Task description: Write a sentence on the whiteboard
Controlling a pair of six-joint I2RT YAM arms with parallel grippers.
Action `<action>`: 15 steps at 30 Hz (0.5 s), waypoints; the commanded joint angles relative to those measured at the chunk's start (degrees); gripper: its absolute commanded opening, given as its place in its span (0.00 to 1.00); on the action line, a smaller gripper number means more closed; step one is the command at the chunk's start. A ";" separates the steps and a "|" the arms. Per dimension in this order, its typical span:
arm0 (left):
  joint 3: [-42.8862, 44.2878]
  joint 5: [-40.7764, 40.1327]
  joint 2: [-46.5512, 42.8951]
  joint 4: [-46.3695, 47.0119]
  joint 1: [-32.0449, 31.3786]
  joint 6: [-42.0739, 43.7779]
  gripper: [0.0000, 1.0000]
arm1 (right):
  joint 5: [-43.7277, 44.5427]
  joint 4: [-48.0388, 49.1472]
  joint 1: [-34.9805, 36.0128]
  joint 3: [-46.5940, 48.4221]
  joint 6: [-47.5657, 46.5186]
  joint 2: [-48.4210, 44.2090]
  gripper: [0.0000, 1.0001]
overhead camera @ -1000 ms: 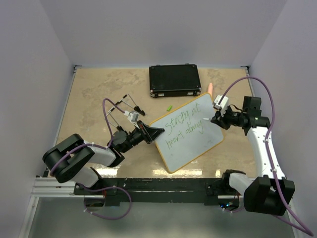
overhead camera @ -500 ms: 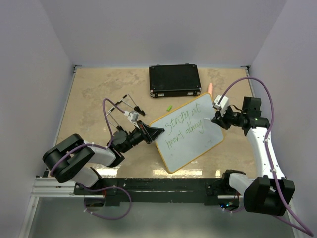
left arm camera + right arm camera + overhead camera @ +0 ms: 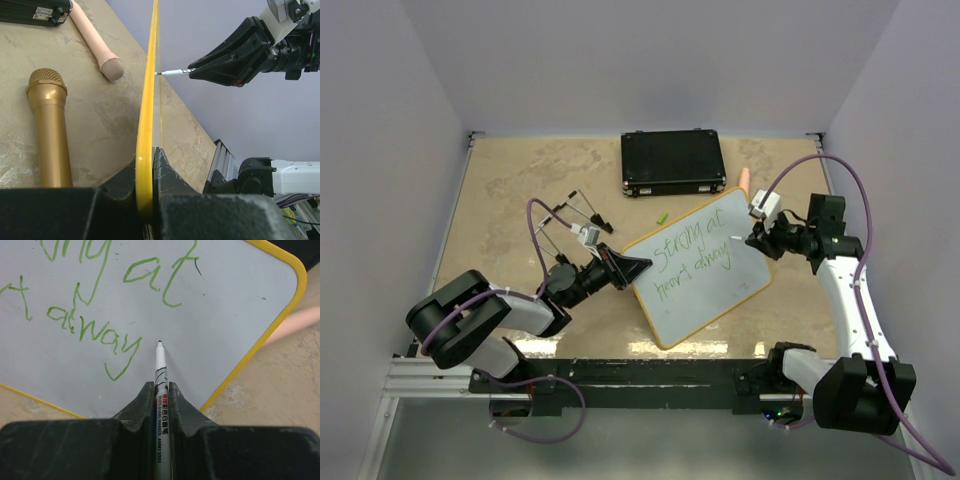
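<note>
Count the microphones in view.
2. A gold one lies on the table behind the whiteboard. A pink one lies farther off, its tail end by the black case. The board may hide others.

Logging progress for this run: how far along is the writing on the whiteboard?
Done: two lines of green lettering ending in "alway" are on the whiteboard. In hand: the left end effector clamps the board's rim, and the right end effector holds the marker with its tip at the surface past "alway". Left: most likely the "s" of "always"; whether more follows, I cannot tell.
</note>
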 commanded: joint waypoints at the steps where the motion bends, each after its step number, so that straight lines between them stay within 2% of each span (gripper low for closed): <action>1: -1.05 2.21 1.56 -4.80 -0.78 10.05 0.00 | 0.44 2.16 0.78 -0.60 1.05 0.38 0.00; 15: -1.05 2.13 1.56 -4.80 -0.78 10.14 0.00 | 0.44 0.32 1.75 -0.42 -0.36 1.61 0.00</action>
